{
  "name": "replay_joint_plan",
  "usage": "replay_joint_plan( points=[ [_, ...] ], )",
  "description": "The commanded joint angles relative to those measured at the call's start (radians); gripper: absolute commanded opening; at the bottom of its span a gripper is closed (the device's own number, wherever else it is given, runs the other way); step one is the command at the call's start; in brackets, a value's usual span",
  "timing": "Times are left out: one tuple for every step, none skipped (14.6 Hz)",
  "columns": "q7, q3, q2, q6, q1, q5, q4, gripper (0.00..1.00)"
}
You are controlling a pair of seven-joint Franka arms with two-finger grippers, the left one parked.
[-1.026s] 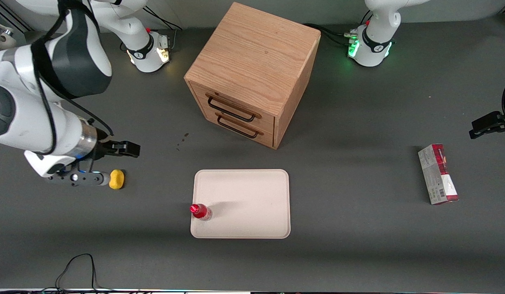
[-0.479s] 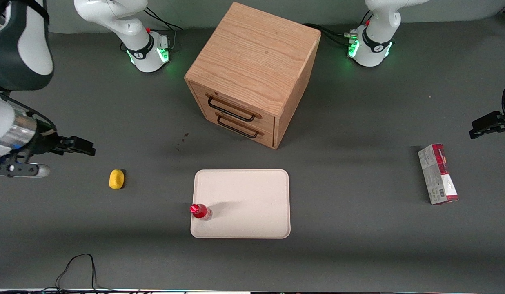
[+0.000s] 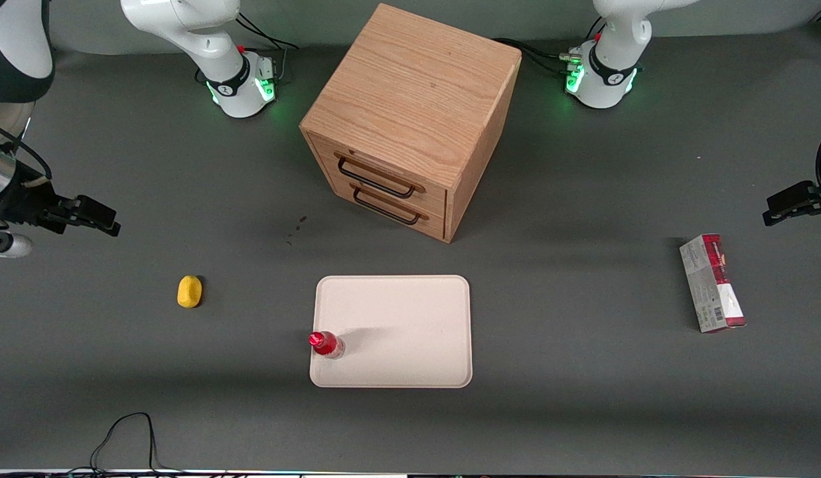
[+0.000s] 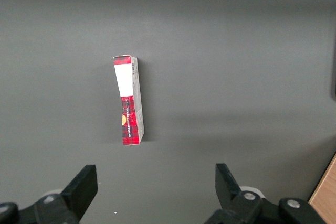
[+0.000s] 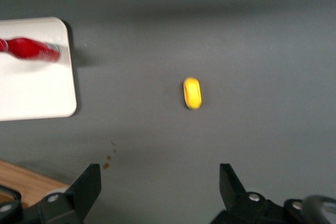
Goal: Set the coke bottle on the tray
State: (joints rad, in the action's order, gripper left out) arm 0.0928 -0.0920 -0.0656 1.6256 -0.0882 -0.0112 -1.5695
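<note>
From the front, the coke bottle (image 3: 326, 344) stands upright on the tray (image 3: 410, 312) at its edge nearest the lemon (image 3: 190, 291); the right wrist view shows the hand (image 5: 157, 187) spread wide, empty, above the worktop (image 5: 252, 35).

Bare bench (image 3: 237, 372) lies between end effector (image 3: 95, 219), fingers spread, and tray (image 3: 410, 318). Only yellow lemon-like object (image 3: 190, 291) sits between. Drawer cabinet (image 3: 410, 113) blocks upper centre.
</note>
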Motion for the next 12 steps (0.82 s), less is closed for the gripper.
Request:
replay_joint_plan(
  points=[
    [-0.025, 0.009, 0.029, -0.029, 0.021, -0.016, -0.03, 1.0],
    [-0.042, 0.0, 0.03, -0.033, 0.019, -0.016, -0.018, 1.0],
    [-0.079, -0.012, 0.03, -0.059, 0.019, -0.016, -0.009, 1.0],
    [-0.102, -0.031, 0.03, -0.067, 0.019, -0.016, -0.003, 1.0],
    [-0.104, -0.044, 0.03, -0.069, 0.018, -0.016, 0.002, 1.0],
    [-0.102, -0.045, 0.03, -0.07, 0.016, -0.016, 0.002, 1.0],
    [-0.102, -0.046, 0.033, -0.078, 0.016, -0.016, 0.003, 1.0],
    [-0.099, -0.046, 0.033, -0.082, 0.015, -0.016, 0.006, 1.0],
    [-0.096, -0.048, 0.033, -0.084, 0.012, -0.016, 0.006, 1.0],
    [-0.096, -0.052, 0.033, -0.084, 0.01, -0.018, 0.005, 1.0],
    [-0.094, -0.055, 0.033, -0.09, 0.01, -0.018, 0.005, 1.0],
    [-0.096, -0.055, 0.033, -0.09, 0.01, -0.018, 0.005, 1.0]
  ],
)
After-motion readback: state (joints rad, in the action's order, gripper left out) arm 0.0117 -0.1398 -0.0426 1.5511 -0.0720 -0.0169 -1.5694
